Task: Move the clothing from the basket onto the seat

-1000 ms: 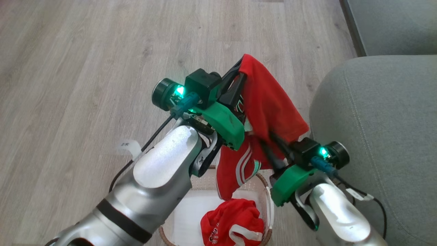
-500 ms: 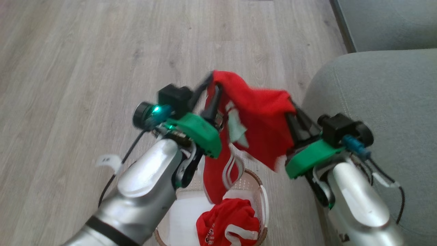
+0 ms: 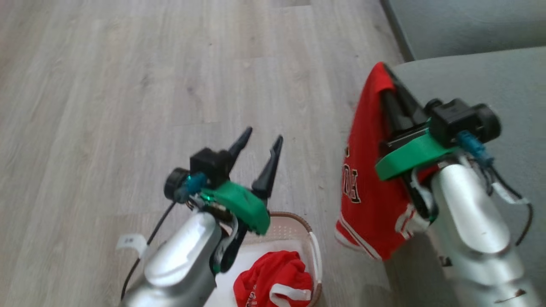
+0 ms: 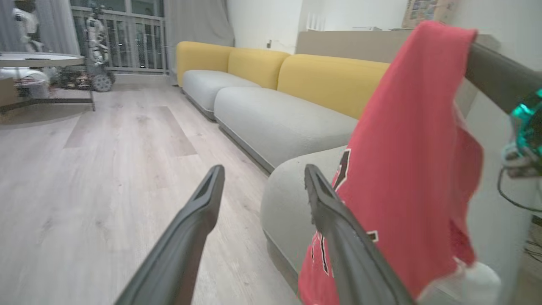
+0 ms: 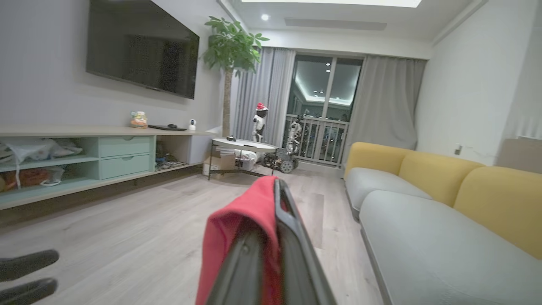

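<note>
Right now my right hand (image 3: pixel 386 74) is pinched shut on the top fold of a red jersey (image 3: pixel 369 183). The jersey hangs limp from the fingertips beside the rounded corner of the grey-green seat (image 3: pixel 490 81), with black-and-white lettering facing out and a white-striped hem at the bottom. My left hand (image 3: pixel 263 134) is spread wide and empty above the wood floor (image 3: pixel 128 85), just beyond the basket (image 3: pixel 298 218). A second red garment (image 3: pixel 275 285) lies crumpled inside the basket. I judge the fabric to be thin, light and soft, with no stiffness at all, so it will swing, drape and slide rather than hold any shape. It is not fragile, though it could snag on a finger. For the crumpled piece I would take the highest bunched ridge near its middle, trapping several layers, rather than a single loose edge.
</note>
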Controlling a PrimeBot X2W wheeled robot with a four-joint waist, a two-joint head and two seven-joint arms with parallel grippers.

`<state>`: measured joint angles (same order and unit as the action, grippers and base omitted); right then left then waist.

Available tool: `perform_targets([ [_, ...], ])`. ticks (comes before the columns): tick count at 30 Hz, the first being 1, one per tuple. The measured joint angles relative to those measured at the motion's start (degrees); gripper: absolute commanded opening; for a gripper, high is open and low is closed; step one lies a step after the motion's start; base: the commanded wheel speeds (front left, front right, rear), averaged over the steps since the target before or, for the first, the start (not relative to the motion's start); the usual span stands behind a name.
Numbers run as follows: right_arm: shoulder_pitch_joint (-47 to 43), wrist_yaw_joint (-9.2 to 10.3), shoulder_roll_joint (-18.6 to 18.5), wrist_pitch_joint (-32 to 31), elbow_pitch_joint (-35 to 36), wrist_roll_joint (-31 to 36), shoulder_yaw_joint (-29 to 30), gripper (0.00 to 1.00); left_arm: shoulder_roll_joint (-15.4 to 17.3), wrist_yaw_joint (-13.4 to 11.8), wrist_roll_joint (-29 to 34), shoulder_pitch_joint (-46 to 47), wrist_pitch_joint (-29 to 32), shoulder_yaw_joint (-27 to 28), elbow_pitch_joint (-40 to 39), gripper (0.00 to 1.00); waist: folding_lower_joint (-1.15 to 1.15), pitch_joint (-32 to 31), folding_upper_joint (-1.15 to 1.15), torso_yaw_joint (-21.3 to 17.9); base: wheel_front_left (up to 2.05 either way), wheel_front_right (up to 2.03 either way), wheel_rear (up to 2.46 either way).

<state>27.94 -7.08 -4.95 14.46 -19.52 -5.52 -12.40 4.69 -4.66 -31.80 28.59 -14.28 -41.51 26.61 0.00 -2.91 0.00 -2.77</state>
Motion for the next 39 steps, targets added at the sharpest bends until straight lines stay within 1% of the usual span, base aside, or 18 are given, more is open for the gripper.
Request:
perform_targets([
  [2, 0.3, 0.00, -0.8, 0.0, 0.4, 0.0, 0.7, 0.00, 0.0, 1.2, 1.0, -1.6, 0.0, 0.1, -0.9, 1.00, 0.00, -0.1, 0.00, -1.2, 0.00, 0.00, 0.00],
  [6, 0.8, 0.00, -2.1, 0.0, 0.7, 0.0, 1.1, 0.00, 0.0, 2.2, 3.5, -4.4, 0.0, 0.3, -2.2, 1.00, 0.00, -0.3, 0.00, -4.0, 0.00, 0.00, 0.00],
  [15, 4.4, 0.00, -4.1, 0.0, 0.7, -0.1, -2.5, 0.00, -0.3, 3.2, 8.2, -8.2, 0.0, 0.7, -3.0, 1.00, 0.00, -0.4, 0.00, -12.0, 0.00, 0.00, 0.00],
  [19, 6.0, 0.00, -4.7, 0.0, 0.4, -1.3, -4.0, 0.00, -0.6, 3.7, 9.5, -9.6, 0.0, 1.0, -3.0, 1.00, 0.00, -0.1, 0.00, -15.4, 0.00, 0.00, 0.00],
  [24, 6.8, 0.00, -5.4, 0.0, -0.1, -2.7, -5.2, 0.00, -1.2, 4.2, 10.6, -10.6, 0.0, 1.3, -2.9, 1.00, 0.00, 0.6, 0.00, -18.4, 0.00, 0.00, 0.00],
  [27, 6.8, 0.00, -6.5, 0.0, -0.9, -3.3, -5.8, 0.00, -1.4, 4.5, 11.4, -11.1, 0.0, 1.3, -2.9, 1.00, 0.00, 1.3, 0.00, -18.9, 0.00, 0.00, 0.00],
  [31, 8.4, -0.01, -8.8, 0.0, -2.9, -4.2, -8.7, 0.00, -1.5, 5.2, 11.5, -11.6, 0.0, 1.5, -2.8, 1.00, 0.00, 1.9, 0.00, -17.8, 0.00, 0.00, 0.00],
  [35, 14.5, -0.01, -12.6, -0.4, -5.3, -6.8, -8.6, 0.00, -1.6, 5.3, 12.1, -11.8, 0.0, 1.6, -3.2, 1.00, 0.00, 2.7, 0.00, -15.6, 0.00, 0.00, 0.00],
  [39, 22.4, -0.01, -16.0, -1.7, -8.6, -8.7, -7.7, 0.00, -1.7, 5.3, 13.3, -12.7, 0.0, 1.8, -4.2, 1.00, 0.00, 4.1, 0.00, -13.3, 0.00, 0.00, 0.00],
])
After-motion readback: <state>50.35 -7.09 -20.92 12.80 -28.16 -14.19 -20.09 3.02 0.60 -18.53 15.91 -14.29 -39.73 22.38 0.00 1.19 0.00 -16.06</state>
